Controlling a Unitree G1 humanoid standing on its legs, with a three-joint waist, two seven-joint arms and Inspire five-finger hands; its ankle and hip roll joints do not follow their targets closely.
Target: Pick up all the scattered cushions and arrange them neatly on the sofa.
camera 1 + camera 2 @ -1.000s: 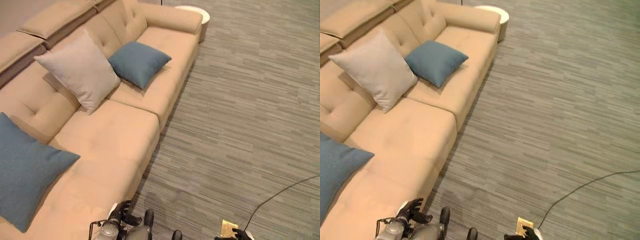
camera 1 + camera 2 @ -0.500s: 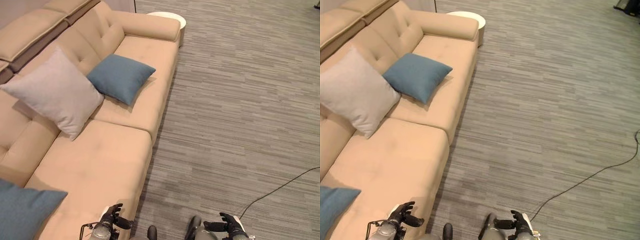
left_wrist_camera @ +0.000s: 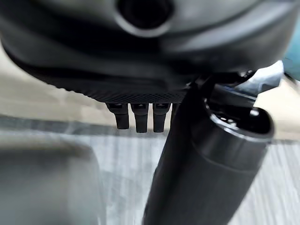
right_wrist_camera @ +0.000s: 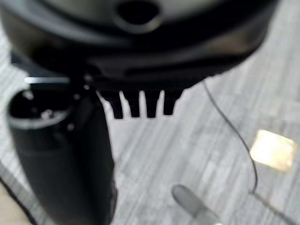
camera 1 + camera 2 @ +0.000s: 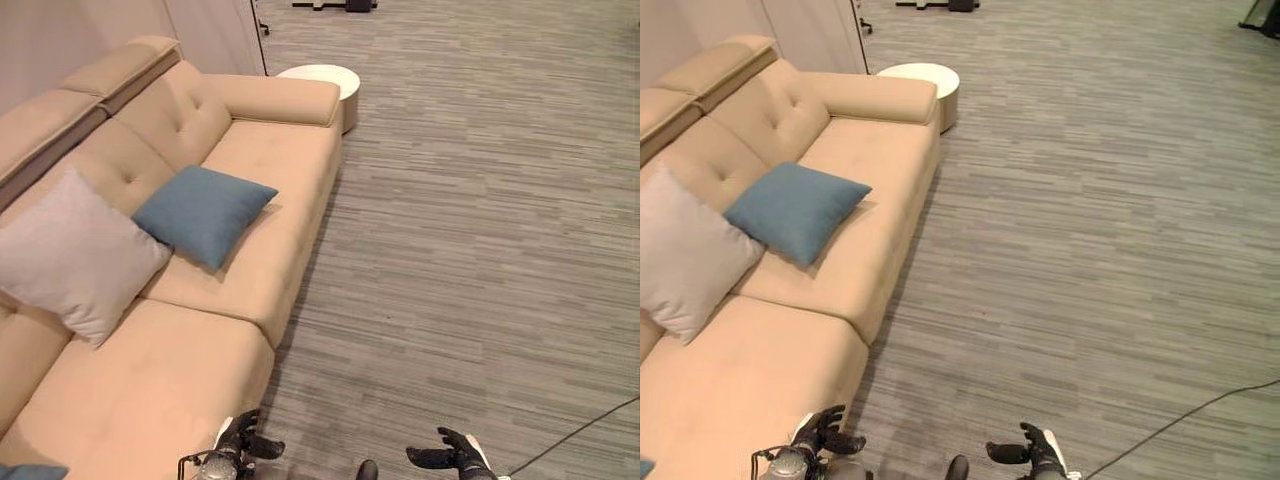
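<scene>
A blue cushion [image 5: 205, 213] lies flat on the beige sofa's seat [image 5: 260, 160], near the far armrest. Beside it a light grey cushion [image 5: 75, 255] leans against the backrest. A corner of another blue cushion [image 5: 25, 472] peeks in at the sofa's near end. My left hand [image 5: 240, 445] hangs low beside the sofa's front edge, fingers [image 3: 136, 117] relaxed and holding nothing. My right hand [image 5: 450, 458] hovers over the floor, also open, with its fingers [image 4: 140, 104] empty.
A round white side table [image 5: 318, 80] stands past the far armrest. Grey striped carpet [image 5: 480, 220] stretches wide to the right of the sofa. A brass floor plate [image 4: 274, 150] sits in the carpet near my right hand.
The camera has swung toward the sofa's far end, so the whole picture shifted and the near blue cushion slid almost out of view. Both hands stay low and empty.
</scene>
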